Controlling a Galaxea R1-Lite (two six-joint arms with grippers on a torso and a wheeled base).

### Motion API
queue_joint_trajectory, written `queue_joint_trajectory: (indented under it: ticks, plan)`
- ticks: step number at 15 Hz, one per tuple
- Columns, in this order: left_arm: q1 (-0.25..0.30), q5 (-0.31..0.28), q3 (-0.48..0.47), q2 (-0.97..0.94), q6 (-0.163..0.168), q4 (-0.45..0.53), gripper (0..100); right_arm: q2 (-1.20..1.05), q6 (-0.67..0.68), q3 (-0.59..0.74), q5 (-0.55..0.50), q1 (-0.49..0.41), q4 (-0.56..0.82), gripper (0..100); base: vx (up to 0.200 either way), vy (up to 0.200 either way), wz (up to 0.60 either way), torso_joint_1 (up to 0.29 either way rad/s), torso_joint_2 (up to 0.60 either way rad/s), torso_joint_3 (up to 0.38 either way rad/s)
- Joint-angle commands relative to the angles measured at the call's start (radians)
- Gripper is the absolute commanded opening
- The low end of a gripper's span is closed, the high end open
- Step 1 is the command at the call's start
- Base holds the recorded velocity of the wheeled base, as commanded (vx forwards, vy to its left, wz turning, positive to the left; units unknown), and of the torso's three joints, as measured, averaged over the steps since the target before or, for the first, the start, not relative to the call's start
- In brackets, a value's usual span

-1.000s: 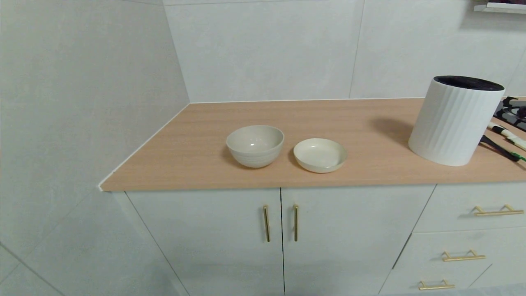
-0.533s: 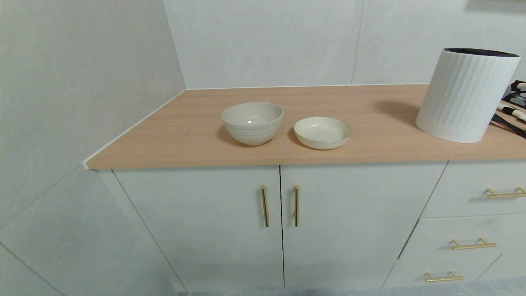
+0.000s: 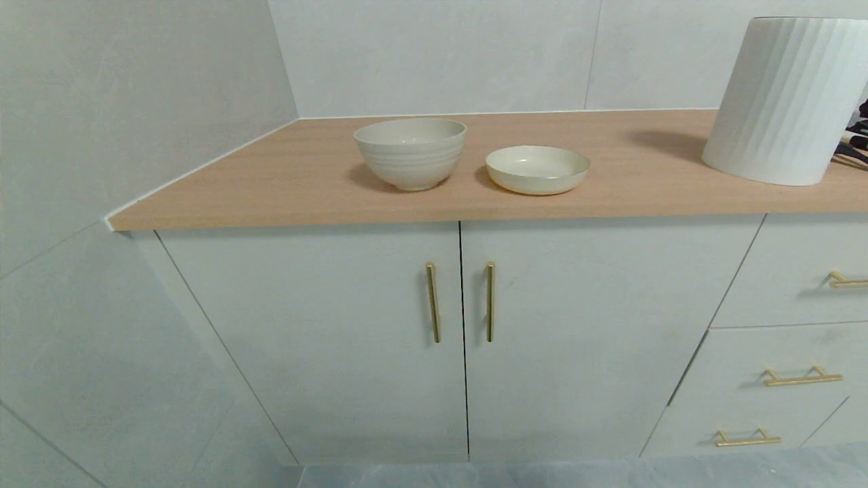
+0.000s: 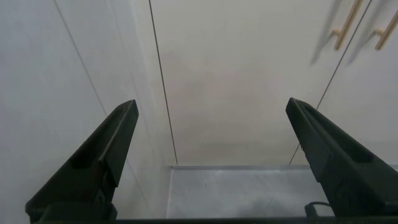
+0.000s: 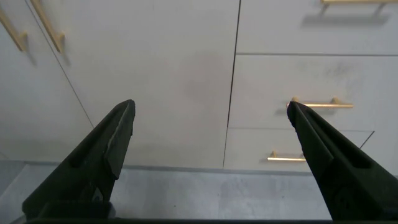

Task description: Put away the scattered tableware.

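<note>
A deep beige ribbed bowl (image 3: 411, 153) and a shallow cream dish (image 3: 537, 169) stand side by side on the wooden counter (image 3: 285, 183), near its front edge. My left gripper (image 4: 211, 112) is open and faces the white cabinet door (image 4: 236, 87) low down, close to the floor. My right gripper (image 5: 211, 112) is open too, facing the cabinet front with the drawers (image 5: 311, 87). Nothing is between the fingers of either.
A tall white ribbed container (image 3: 786, 98) stands on the counter at the right, with dark utensils (image 3: 856, 146) behind it. Below the counter are two cabinet doors with brass handles (image 3: 432, 301), and drawers (image 3: 780, 366) to the right. A tiled wall closes the left side.
The head view has sunk and now sees the counter from lower and more of the cabinet fronts. The bowl, dish and container have not moved on the counter.
</note>
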Motion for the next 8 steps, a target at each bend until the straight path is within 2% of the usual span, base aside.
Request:
queue_joint_trajectory:
  ticks: [1, 8]
  plan:
    - [0.000, 0.000, 0.000, 0.000, 0.000, 0.000, 100, 0.001, 0.000, 0.000, 0.000, 0.000, 0.000, 100, 0.000, 0.000, 0.00, -0.041, 0.21, 0.134]
    - [0.000, 0.000, 0.000, 0.000, 0.000, 0.000, 100, 0.001, 0.000, 0.000, 0.000, 0.000, 0.000, 100, 0.000, 0.000, 0.00, -0.008, 0.03, 0.021]
